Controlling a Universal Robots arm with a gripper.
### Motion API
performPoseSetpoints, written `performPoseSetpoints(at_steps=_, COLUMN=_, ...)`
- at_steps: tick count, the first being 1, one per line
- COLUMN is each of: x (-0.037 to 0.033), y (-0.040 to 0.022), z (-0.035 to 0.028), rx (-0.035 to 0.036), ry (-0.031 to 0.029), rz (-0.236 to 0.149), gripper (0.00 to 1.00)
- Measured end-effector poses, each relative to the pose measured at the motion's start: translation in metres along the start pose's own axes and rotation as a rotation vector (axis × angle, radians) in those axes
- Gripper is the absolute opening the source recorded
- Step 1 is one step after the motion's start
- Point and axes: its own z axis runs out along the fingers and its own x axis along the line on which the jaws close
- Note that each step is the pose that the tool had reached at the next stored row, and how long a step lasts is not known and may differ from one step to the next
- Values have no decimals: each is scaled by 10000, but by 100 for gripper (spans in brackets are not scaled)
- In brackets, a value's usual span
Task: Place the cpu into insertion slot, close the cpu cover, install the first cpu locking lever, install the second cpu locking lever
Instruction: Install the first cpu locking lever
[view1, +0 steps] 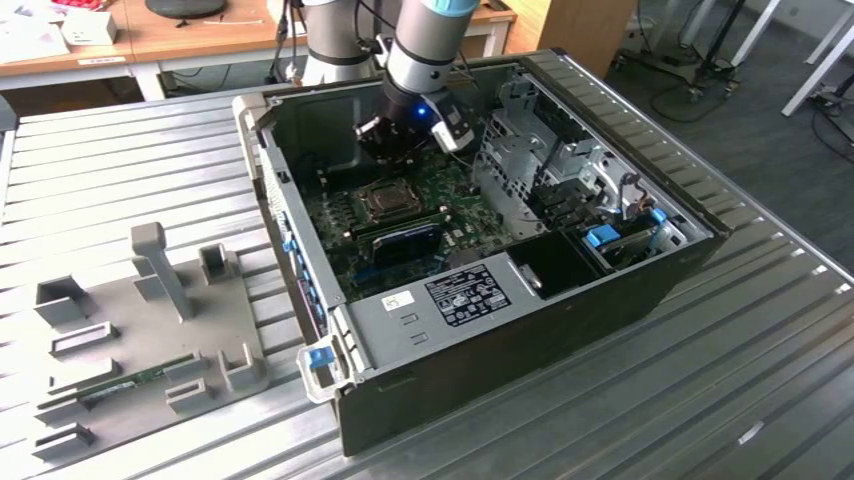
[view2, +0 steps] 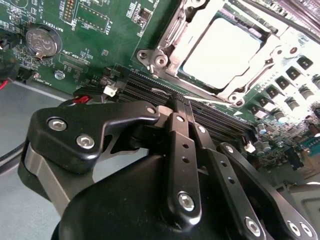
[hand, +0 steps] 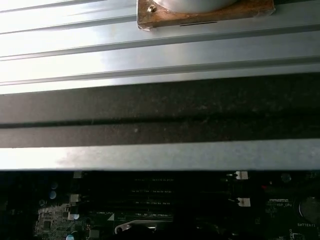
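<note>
One robot arm (view1: 424, 40) reaches down into one open black computer case (view1: 641, 290), which lies on its side on a ribbed metal tabletop (view1: 120, 170). The claw (view1: 396, 138) hangs over the green circuit board (view1: 447, 190), close above its far edge and near the one square insertion slot (view1: 390, 203).

In the second wrist view the claw (view2: 176, 106) is a black jointed linkage in front of the camera, its tip over the long black memory slots (view2: 150, 90). It is pressed together, and we see nothing gripped in it.

Just beyond the memory slots, one cpu (view2: 222, 47) lies flat in the slot, its pale metal top bright with glare. One silvery cpu cover (view2: 270, 50) frames it, lying down around its edges. We cannot tell whether the locking levers are latched.

One round coin battery (view2: 42, 40) sits on the board, well apart from the cpu.

In the exterior view, two printed labels are stuck on the case's inner metal: a small white one (view1: 400, 300) and a larger black one (view1: 467, 293) beside it. One blue latch (view1: 318, 362) sits at the near corner.

To the exterior view's left of the case, one grey tray (view1: 134, 330) with upright posts rests on the tabletop; one green memory stick (view1: 127, 385) lies in it. A wooden desk (view1: 200, 35) stands behind.
</note>
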Motion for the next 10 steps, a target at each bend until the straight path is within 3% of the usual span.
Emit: performPoseSetpoints(at_steps=10, x=-8, y=38, z=8, rx=1, ry=0, rz=0, gripper=10)
